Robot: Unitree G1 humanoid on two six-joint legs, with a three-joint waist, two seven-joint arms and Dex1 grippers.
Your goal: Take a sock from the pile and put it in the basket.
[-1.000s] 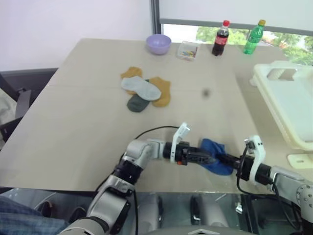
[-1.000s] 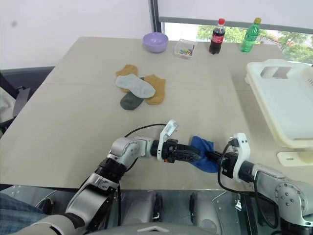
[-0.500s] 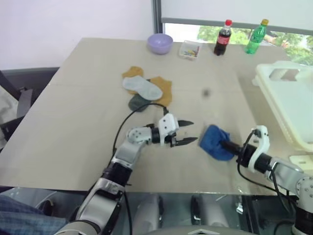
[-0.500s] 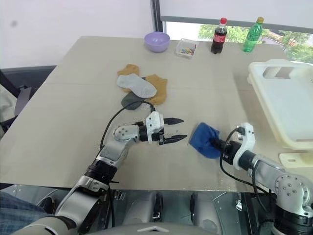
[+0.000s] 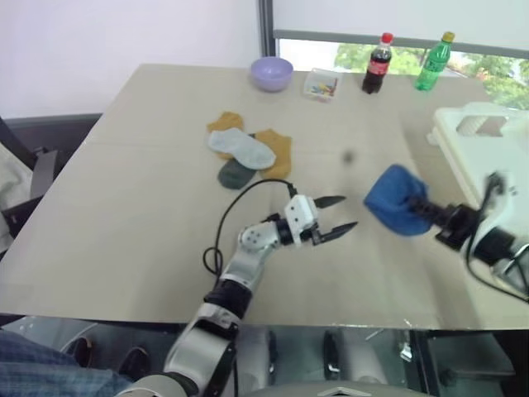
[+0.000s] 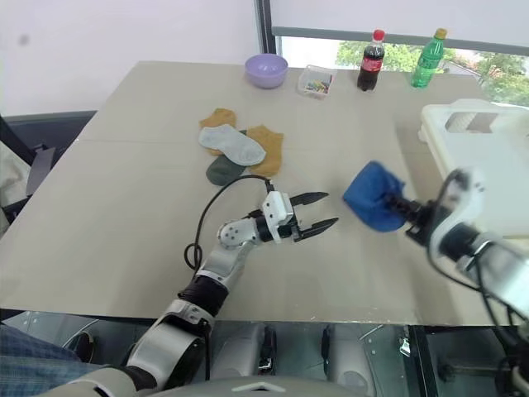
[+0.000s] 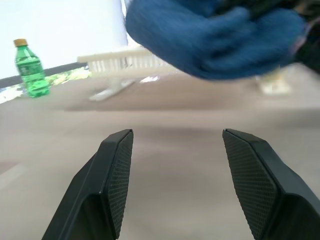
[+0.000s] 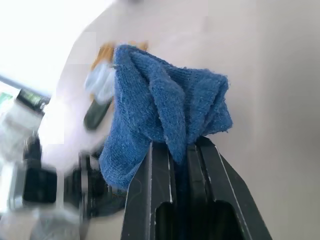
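Observation:
A blue sock (image 5: 395,200) hangs crumpled above the table, and my right gripper (image 5: 423,210) is shut on it; the right wrist view shows the cloth (image 8: 165,120) pinched between the two fingers. My left gripper (image 5: 339,213) stands open over the middle of the table, pointing right toward the sock with nothing between its fingers (image 7: 116,175). The pile (image 5: 246,154) of orange, grey and dark green socks lies farther back on the table. The cream-white basket (image 5: 488,149) stands at the right edge, beyond the held sock.
A lilac bowl (image 5: 271,73), a small clear box (image 5: 319,83), a cola bottle (image 5: 375,64) and a green bottle (image 5: 433,63) line the far edge of the table. A black cable (image 5: 240,207) loops from my left arm.
My right gripper has lifted the blue sock off the table and carried it up and right toward the basket. My left gripper let go of the sock, rolled and shifted slightly forward.

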